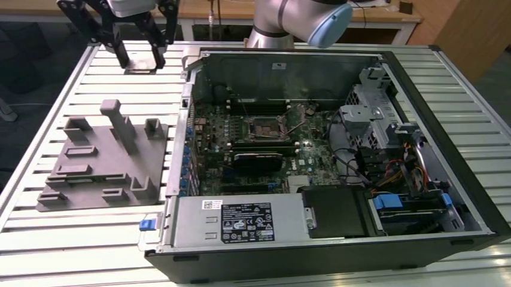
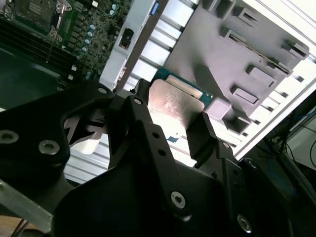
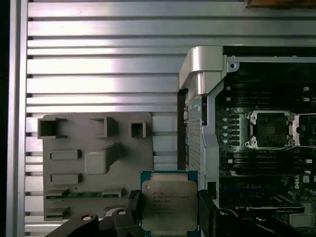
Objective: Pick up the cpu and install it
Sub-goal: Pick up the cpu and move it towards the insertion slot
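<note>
fig. cpu pick-up complete, transfer step in hand. exterior view: you have the gripper (image 1: 142, 55) at approx 11 o'clock of the frame, above the slatted table (image 1: 40, 113) and outside the open pc case (image 1: 453, 155). the jaws are closed down to the chip's width, no further, and grip the cpu (image 1: 142, 63) by two opposite edges. in the first wrist view the black fingers (image 3: 206, 211) touch its sides and the silver lid faces the camera, level as far as can be judged. the chip looks clear of the table, i.e. lifted, not resting. the grey fixture block (image 1: 104, 161) lies at approx 9 o'clock of the case, well apart from the gripper. the socket (image 1: 266, 127) sits near the middle of the motherboard (image 1: 214, 128), at approx 4 o'clock from the gripper, bare inside its metal frame; whether its retention lever is fully up can't be told. judgement: install not yet done, approx halfway thru the task. what remains calls for the chip held flat, its corners and notches matched to the socket, a path over the case wall w/o clipping it, and a gentle set-down w/ no sideways slide, since the contacts would likely bend easily
</note>
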Action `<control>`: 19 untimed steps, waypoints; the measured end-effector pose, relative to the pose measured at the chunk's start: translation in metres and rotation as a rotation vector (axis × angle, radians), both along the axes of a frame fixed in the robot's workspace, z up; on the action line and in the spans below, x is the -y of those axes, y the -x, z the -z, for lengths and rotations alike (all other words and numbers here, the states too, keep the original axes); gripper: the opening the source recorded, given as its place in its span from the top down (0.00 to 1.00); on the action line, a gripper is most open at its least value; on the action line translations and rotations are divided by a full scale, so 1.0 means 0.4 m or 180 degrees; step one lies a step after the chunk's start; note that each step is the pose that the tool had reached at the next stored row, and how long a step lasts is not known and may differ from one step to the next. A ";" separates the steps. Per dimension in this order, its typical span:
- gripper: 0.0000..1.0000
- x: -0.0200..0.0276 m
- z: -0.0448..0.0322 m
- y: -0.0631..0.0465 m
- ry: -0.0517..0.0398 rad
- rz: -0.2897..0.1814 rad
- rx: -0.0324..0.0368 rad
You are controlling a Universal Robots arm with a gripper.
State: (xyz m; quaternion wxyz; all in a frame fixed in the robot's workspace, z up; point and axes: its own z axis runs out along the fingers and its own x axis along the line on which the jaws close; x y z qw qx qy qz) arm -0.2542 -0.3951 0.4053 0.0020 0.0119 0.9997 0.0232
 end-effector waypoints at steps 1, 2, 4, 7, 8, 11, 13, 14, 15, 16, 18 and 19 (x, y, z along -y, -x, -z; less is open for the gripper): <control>0.46 -0.001 0.000 -0.006 0.0000 0.0000 0.0000; 0.46 -0.001 0.001 -0.013 0.0000 0.0000 0.0000; 0.46 -0.002 0.001 -0.027 0.0000 0.0000 0.0000; 0.46 -0.005 0.003 -0.052 0.0000 0.0000 0.0000; 0.46 -0.006 0.003 -0.059 0.0000 0.0000 0.0000; 0.46 -0.011 0.004 -0.079 0.0000 0.0000 0.0000; 0.46 -0.015 0.005 -0.088 0.0000 0.0000 0.0000; 0.46 -0.017 0.005 -0.092 0.0000 0.0000 0.0000; 0.46 -0.018 0.006 -0.097 0.0000 0.0000 0.0000; 0.46 -0.020 0.006 -0.102 0.0000 0.0000 0.0000; 0.46 -0.023 0.007 -0.114 0.0000 0.0000 0.0000; 0.46 -0.024 0.007 -0.119 0.0000 0.0000 0.0000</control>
